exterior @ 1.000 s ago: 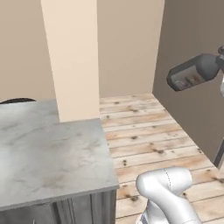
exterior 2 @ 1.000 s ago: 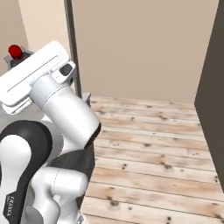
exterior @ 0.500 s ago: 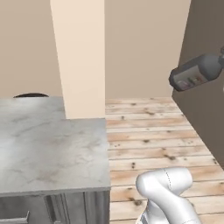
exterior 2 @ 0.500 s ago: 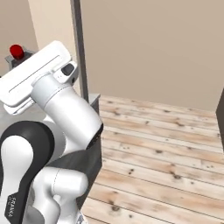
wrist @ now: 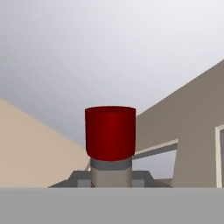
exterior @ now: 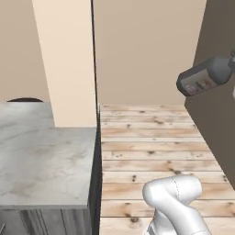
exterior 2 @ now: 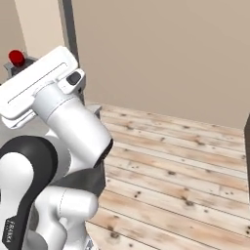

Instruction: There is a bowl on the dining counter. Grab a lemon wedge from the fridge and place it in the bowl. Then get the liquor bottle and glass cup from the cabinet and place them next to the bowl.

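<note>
Gripper (wrist: 111, 186) is clamped narrow on the neck of the liquor bottle (wrist: 110, 146); in the hand view the grey neck rises between the grey finger tips, topped by a red cap (wrist: 110, 132) seen against a pale ceiling and tan walls. Right base view: the same red cap (exterior 2: 16, 57) sits at the upper left, just past the white hand. Left base view: the bottle's grey body (exterior: 204, 77) hangs tilted on its side at the upper right, well above the plank floor (exterior: 156, 151), label facing the camera. Nearest on the left is the marble dining counter (exterior: 43, 163); behind it stands a cream pillar (exterior: 71, 59), then the tan wall.
</note>
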Available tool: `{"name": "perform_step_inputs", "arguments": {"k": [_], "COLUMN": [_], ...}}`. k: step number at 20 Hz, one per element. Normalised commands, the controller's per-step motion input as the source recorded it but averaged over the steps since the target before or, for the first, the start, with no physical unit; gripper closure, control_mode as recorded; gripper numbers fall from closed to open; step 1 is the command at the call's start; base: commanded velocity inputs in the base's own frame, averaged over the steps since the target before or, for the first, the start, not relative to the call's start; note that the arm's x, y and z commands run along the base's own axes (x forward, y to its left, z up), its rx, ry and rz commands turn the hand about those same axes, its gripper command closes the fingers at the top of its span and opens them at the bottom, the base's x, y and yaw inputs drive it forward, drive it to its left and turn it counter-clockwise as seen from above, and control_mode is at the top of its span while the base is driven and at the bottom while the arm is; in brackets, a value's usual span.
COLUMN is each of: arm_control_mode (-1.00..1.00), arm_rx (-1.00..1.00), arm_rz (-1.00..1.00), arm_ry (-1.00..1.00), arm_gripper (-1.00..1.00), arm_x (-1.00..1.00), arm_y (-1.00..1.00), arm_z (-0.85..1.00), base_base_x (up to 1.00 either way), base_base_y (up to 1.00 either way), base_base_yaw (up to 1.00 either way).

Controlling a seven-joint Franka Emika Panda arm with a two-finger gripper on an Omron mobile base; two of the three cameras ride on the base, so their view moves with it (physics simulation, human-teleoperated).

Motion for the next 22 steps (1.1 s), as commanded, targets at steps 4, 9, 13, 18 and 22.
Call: {"name": "perform_step_inputs", "arguments": {"k": [4,9,13,18,22], "arm_control_mode": [1.00,1.00,1.00,1.00,1.00], "arm_rx": [0.00,0.00,0.00,0.00,0.00], "arm_rz": [0.00,0.00,0.00,0.00,0.00], "arm_ry": [0.00,0.00,0.00,0.00,0.00], "arm_gripper": [1.00,1.00,1.00,1.00,1.00], "arm_x": [0.00,0.00,0.00,0.00,0.00], "arm_y": [0.00,0.00,0.00,0.00,0.00], "arm_z": [0.00,0.00,0.00,0.00,0.00], "base_base_x": [0.34,0.35,0.97,1.00,1.00], "base_base_y": [-0.39,0.00,0.00,0.00,0.00], "base_base_yaw": [-0.01,-0.01,-0.01,0.00,0.00]}}
